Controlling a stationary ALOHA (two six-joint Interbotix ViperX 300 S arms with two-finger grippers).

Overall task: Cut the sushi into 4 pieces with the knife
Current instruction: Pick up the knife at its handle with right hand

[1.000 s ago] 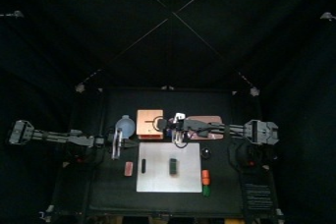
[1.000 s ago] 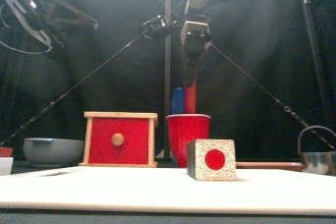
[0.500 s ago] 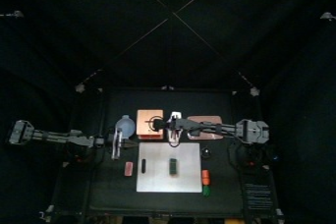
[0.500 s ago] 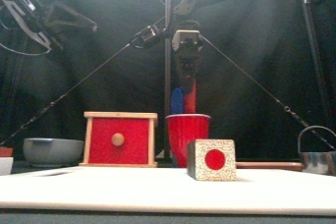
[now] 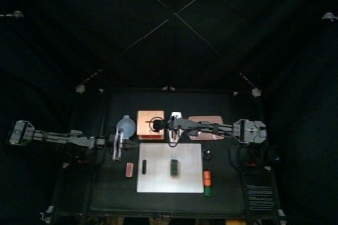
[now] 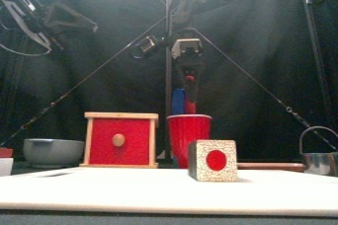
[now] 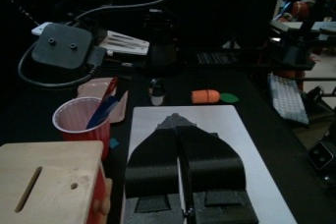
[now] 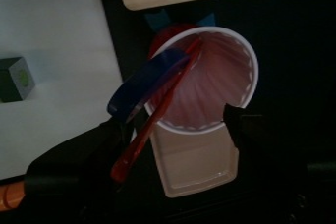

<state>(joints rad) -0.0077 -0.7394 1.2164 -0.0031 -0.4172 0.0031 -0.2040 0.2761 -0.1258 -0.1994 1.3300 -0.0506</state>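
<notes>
The sushi roll (image 5: 173, 168) lies on the white cutting board (image 5: 156, 166); from the front its red-centred end (image 6: 212, 160) faces me. Behind it stands the red cup (image 6: 189, 140) holding a blue knife (image 8: 147, 81) and a red knife (image 8: 141, 135). My right gripper (image 6: 189, 74) hangs just above the knife handles, jaws open on either side of the cup's mouth (image 8: 210, 71), holding nothing. My left gripper (image 7: 184, 169) hovers by the board's back left corner with its jaws together and nothing between them.
A wooden box with a red drawer front (image 6: 121, 140) stands left of the cup. The pink tray (image 5: 211, 130) lies to its right. A blue-grey bowl (image 6: 53, 151) sits far left and a metal cutter (image 6: 321, 160) far right. Small toys (image 7: 206, 95) lie beside the board.
My right gripper has moved a little left and down, still just over the knife handles. The left arm, sushi and cup stay put.
</notes>
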